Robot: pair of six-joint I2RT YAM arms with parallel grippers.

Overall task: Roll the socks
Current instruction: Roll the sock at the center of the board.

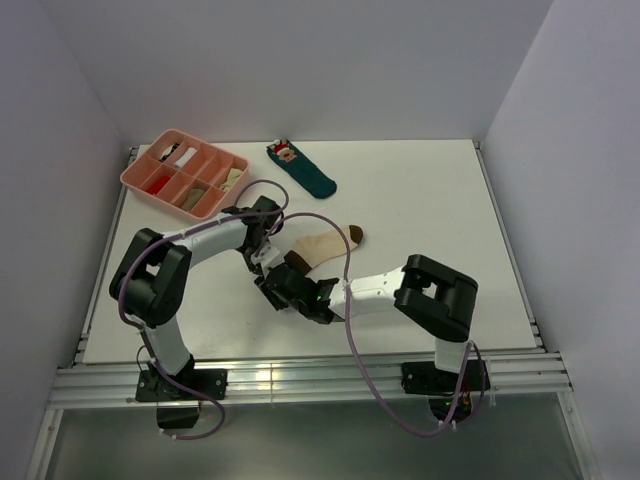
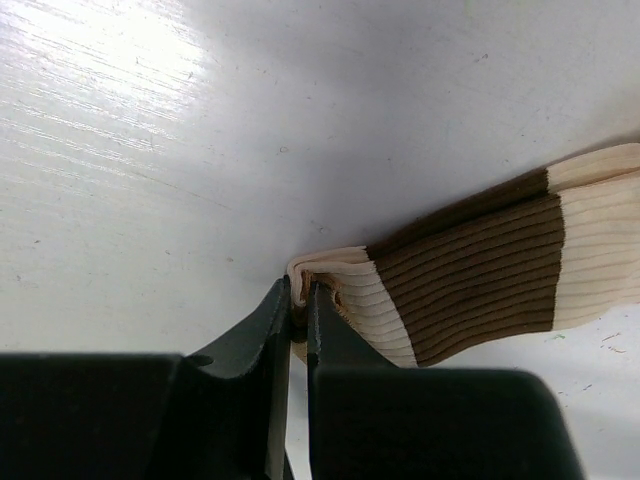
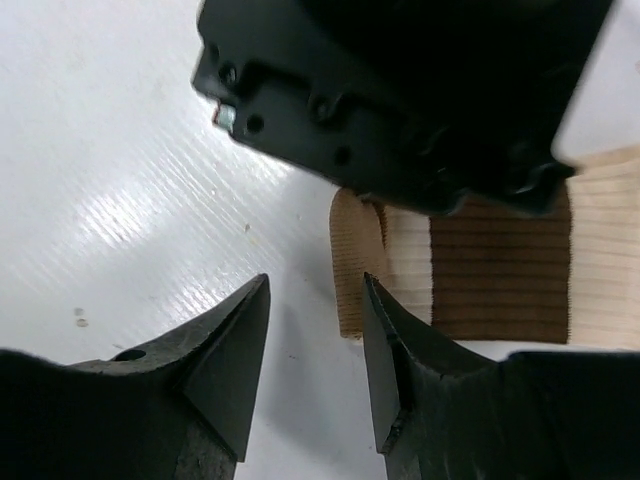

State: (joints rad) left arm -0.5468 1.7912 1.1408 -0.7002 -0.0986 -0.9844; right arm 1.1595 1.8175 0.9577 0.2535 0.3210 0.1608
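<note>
Here the right gripper (image 3: pixel 316 285), jaws apart and empty, sits just beside the left gripper (image 2: pixel 300 290), which pinches the cuff (both layers, seemingly) of the socks (image 2: pixel 470 270), lying flat beyond it. Catch that cuff edge, then turn it tightly.

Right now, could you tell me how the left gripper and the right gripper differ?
The left gripper is shut, pinching the banded sock by its cuff; the right gripper is open, holding nothing. The left touches the sock; the right sits beside it. Both are near that cuff.
</note>
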